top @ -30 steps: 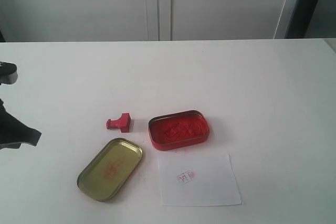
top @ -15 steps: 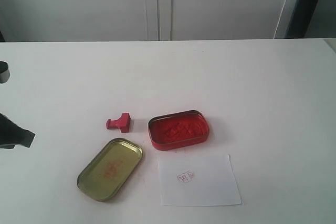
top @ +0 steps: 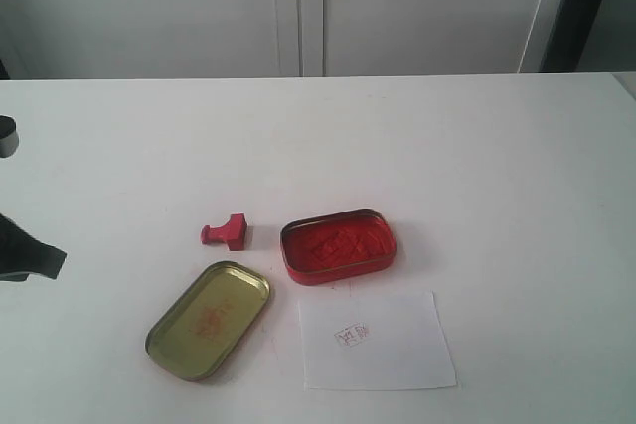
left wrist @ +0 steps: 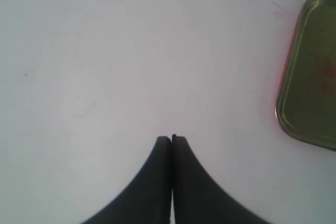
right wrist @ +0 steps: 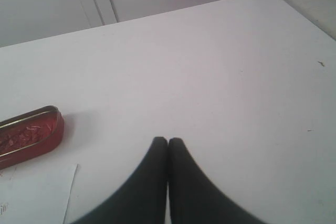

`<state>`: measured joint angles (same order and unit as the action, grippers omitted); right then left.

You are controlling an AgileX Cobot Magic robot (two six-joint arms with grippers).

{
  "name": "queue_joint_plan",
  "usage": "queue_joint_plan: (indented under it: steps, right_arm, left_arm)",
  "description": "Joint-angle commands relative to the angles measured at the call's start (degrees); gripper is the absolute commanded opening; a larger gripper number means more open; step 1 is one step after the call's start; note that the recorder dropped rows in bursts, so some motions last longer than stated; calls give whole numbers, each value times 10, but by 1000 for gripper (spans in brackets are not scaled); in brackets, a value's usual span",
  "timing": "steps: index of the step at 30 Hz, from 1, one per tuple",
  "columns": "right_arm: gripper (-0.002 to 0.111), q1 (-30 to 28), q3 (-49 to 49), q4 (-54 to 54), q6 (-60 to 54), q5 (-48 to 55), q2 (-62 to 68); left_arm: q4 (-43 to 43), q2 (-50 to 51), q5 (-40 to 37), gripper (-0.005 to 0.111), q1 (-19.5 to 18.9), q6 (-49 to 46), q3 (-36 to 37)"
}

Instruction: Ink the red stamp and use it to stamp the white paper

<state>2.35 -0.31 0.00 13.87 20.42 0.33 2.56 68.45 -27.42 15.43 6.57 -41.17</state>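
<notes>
Fingers of your left gripper and right gripper are pressed together, holding nothing. Your tiny red plastic stamp lies tipped on its side, just left of the red oblong ink tin. The white paper sheet near the tin already carries a red print. For another print, open wide, straddle the knobbed handle, and lift it upright.

a white surface fills the foreground; behind it stand pale panelled cabinet doors, with a dark vertical post at right.
</notes>
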Motion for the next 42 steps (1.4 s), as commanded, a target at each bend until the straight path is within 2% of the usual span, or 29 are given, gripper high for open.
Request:
queue_joint_plan:
  steps: [1, 16, 27, 36, 42]
  right_arm:
    - [0, -1, 3, -4, 1, -9, -3]
    - [0, -1, 3, -4, 1, -9, -3]
    - [0, -1, 3, -4, 1, -9, -3]
    - [0, -1, 3, -4, 1, -9, -3]
    - [0, -1, 3, -4, 1, -9, -3]
  left_arm:
    - [1, -5, -6, 0, 4, 1, 5]
    - [-26, -59, -5, 0, -28, 3, 5]
    - [-29, -105, -8, 0, -28, 5, 10]
    - [-29, -173, 41, 0, -28, 5, 89]
    - [-29, -235, 44, 0, -28, 5, 134]
